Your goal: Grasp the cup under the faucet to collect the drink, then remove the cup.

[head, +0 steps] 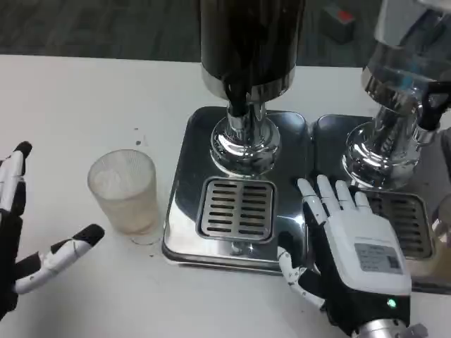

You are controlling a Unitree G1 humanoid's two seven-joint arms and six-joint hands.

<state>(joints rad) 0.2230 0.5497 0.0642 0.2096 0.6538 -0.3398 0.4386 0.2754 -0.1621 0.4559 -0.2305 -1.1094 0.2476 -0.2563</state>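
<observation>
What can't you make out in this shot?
- Dispenser, head view: its top is cut off by the upper edge.
- Second dispenser: partly cut off at the right edge, blurred.
- Left hand: mostly beyond the left edge.
- Cup: frosted wall hides whether it holds liquid.

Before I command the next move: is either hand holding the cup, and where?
No. The left hand is open beside the cup; the right hand is held open by the drip tray.
</observation>
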